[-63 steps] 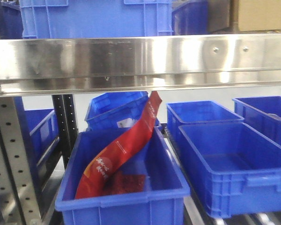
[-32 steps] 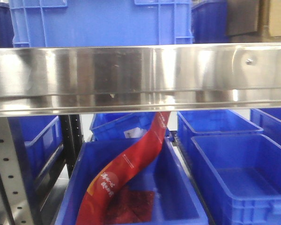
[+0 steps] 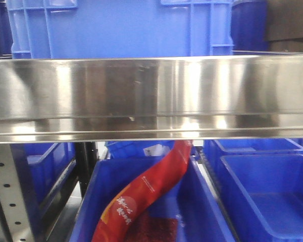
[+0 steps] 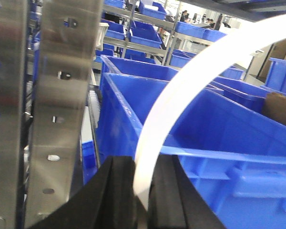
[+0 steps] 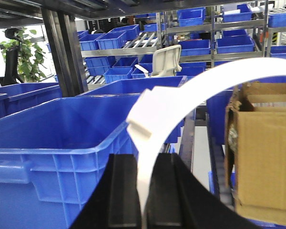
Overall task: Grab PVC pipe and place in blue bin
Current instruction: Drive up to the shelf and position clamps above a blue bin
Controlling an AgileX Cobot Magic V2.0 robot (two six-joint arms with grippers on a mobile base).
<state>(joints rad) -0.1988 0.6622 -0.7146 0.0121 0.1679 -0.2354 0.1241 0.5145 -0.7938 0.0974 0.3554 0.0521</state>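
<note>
As the front view rises, the shelf rail (image 3: 151, 96) covers more of the bins (image 3: 272, 212); left hand (image 4: 143, 167) and right hand (image 5: 142, 164) each hold nothing.

A shelf edge (image 3: 151, 96) runs across the front view. On the shelf above it sits a large bin (image 3: 121, 27). Below, a middle bin (image 3: 93, 196) holds a long packet (image 3: 146, 194) that leans up toward its back right. A right bin (image 3: 272, 201) stands just beside it, and a left bin (image 3: 45, 169) sits past a rack post (image 3: 5, 196). Rear bins (image 3: 257, 146) sit behind.

By the left hand (image 4: 142, 191), a rack upright (image 4: 52, 119) stands left and a near bin (image 4: 219, 143) right.

By the right hand (image 5: 142, 191), a wide bin (image 5: 52, 138) lies left and a cardboard box (image 5: 262, 157) right.
</note>
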